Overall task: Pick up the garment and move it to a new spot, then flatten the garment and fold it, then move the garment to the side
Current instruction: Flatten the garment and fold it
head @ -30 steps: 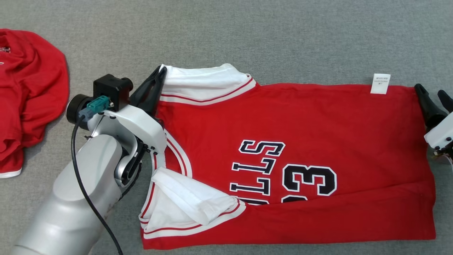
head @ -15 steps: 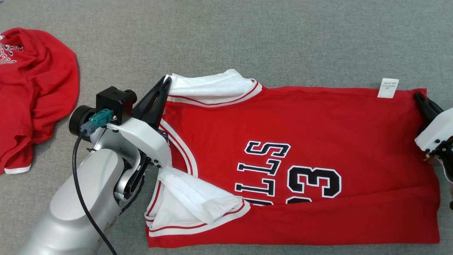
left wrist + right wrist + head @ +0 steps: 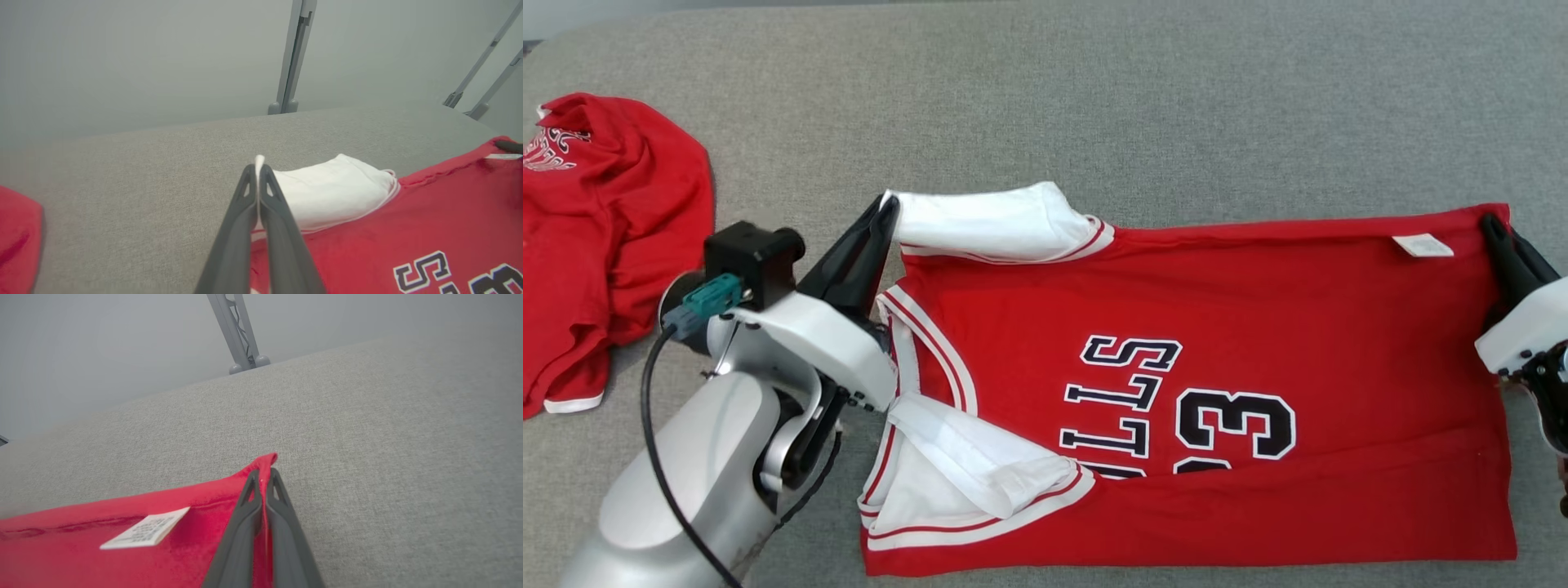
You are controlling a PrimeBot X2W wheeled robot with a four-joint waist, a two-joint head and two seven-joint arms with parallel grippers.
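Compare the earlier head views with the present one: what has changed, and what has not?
The right gripper, open beside the far hem corner of the jersey a second ago, has closed its jaws on that corner. The far edge has lifted, flipping the white label onto the red cloth. The left gripper stays shut on the white sleeve; the crumpled red garment lies unmoved.

The right gripper [image 3: 263, 474], open a second ago, now pinches the red jersey [image 3: 1258, 327] at its far corner. That edge has lifted slightly, and the white label [image 3: 1423, 245], earlier lying past the edge, now rests on red cloth.
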